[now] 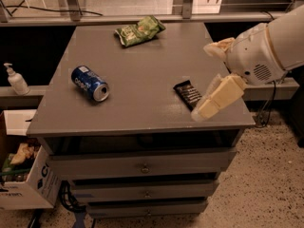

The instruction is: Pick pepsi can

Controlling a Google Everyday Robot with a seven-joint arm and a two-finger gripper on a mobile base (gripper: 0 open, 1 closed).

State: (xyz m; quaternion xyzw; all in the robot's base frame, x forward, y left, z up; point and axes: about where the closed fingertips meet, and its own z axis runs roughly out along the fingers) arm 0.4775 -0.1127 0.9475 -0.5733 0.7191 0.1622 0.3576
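Note:
The pepsi can (90, 83), blue with white lettering and a silver end, lies on its side on the left part of the grey cabinet top (142, 65). My gripper (202, 81) is at the cabinet's right edge, far to the right of the can. Its two cream fingers (219, 97) are spread apart with nothing between them. The lower finger lies over the right end of the black snack bar (186, 93).
A green chip bag (139, 31) lies at the back of the cabinet top. Drawers run down the front below. A soap dispenser (15, 79) stands on a ledge at the left. A cardboard box (23, 184) sits on the floor at the lower left.

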